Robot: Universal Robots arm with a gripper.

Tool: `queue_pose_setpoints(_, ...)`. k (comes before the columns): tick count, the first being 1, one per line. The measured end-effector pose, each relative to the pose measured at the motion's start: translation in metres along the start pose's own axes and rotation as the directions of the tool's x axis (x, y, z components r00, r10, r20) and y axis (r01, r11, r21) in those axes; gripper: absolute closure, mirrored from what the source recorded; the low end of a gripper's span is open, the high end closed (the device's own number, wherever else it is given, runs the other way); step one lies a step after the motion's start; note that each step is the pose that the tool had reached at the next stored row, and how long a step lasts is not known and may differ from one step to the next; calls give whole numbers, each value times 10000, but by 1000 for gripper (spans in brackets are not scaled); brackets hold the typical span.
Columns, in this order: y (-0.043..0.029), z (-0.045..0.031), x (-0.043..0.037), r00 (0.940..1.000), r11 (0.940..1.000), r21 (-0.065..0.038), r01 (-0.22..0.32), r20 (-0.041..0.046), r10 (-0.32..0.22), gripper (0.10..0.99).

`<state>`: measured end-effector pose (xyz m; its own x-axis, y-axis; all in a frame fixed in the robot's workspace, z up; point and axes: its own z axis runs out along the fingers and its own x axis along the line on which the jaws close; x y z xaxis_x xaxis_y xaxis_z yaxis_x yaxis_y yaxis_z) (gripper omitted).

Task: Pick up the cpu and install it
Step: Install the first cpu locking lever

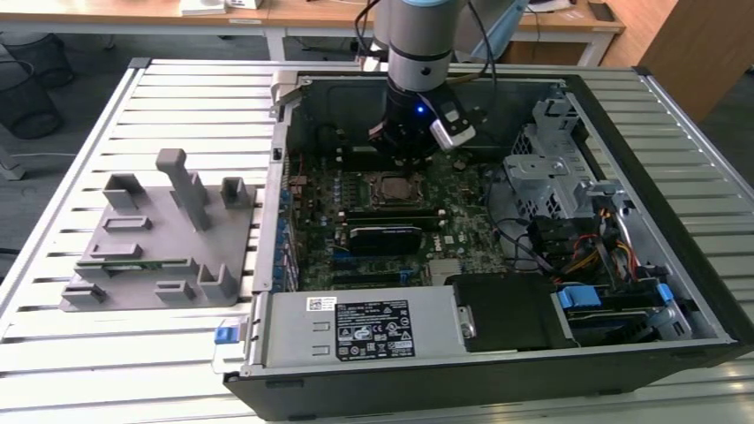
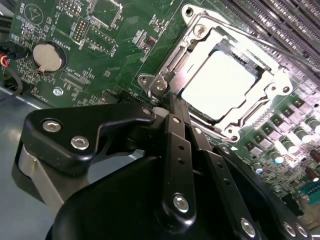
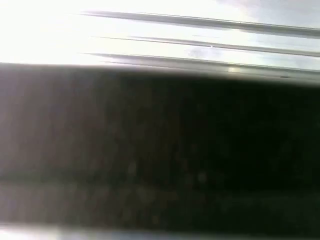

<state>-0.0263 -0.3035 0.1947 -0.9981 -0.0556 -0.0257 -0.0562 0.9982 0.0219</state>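
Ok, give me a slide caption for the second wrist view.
Gripper poised beside the motherboard socket, where the cpu already sits.

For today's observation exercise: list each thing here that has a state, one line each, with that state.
cpu: seated in the socket, frame closed over it.
hand: beside the socket, holding nothing.
case: on its side, panel off.
holder: on the table, no chip in it.

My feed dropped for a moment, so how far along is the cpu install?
Done, by the look of it: the cpu lies in the socket frame on the motherboard. In hand: nothing I can see; the pincer sits beside the socket's corner. Left: I cannot tell whether the frame is latched.
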Motion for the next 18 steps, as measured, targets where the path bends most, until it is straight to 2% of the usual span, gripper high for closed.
queue_pose_setpoints(5,32,3,-2,10000,10000,-46,13,1,-13,980)
queue_pose_setpoints(11,35,-99,-5,10000,10000,-58,12,8,-12,980)
queue_pose_setpoints(18,-28,-100,-2,10000,10000,-56,11,7,-11,980)
